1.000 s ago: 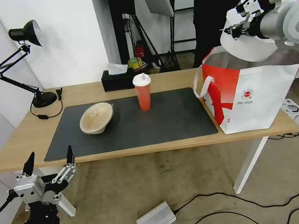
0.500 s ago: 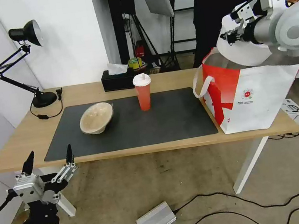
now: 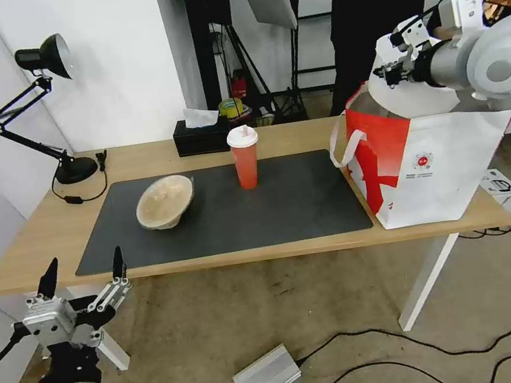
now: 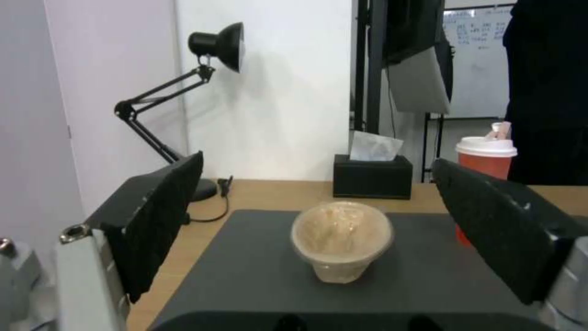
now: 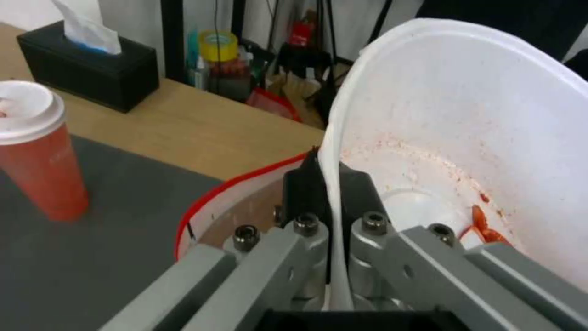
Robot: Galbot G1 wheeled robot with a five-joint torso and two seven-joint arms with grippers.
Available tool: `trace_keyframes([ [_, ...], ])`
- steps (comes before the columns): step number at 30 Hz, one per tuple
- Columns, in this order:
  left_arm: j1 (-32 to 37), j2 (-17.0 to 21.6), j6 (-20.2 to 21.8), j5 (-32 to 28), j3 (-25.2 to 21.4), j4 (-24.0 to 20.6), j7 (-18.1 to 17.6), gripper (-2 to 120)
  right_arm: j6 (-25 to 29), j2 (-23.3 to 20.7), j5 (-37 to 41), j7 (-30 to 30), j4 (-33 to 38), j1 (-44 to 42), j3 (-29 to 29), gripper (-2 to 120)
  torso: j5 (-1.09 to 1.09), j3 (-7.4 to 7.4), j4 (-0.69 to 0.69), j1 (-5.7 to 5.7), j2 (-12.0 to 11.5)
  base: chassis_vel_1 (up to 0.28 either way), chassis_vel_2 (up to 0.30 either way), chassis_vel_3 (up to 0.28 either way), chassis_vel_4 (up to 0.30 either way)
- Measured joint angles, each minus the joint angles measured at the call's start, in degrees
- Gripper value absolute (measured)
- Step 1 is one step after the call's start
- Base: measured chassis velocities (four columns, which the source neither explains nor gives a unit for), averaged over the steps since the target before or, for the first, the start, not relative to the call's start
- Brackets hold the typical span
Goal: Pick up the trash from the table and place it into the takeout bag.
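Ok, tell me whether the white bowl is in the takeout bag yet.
Not yet. The right gripper pinches the white bowl by its rim, tilted, partly lowered into the takeout bag mouth.

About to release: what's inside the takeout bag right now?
The white bowl, pinched at its rim by the right pincer, sits in the takeout bag's mouth. The bag's walls hide anything below.

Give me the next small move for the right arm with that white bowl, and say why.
Probably lower the white bowl a little farther into the takeout bag before letting go. The right tool is pinching the bowl's rim, and the bowl sits tilted at the bag's open mouth, only partly below its edge, so a release now might tip it out.
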Motion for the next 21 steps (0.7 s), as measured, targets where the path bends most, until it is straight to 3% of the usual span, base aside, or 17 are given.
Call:
trace_keyframes([
  [21, -0.22, -0.09, 0.04, 0.01, 1.01, 0.22, -0.08, 100, 0.00, -3.30, -0.05, -0.06, 3.50, -0.91, 0.25, 0, 0.00, 0.00, 0.00, 0.00, 0.00, 0.000, 0.000, 0.000, 0.000],
])
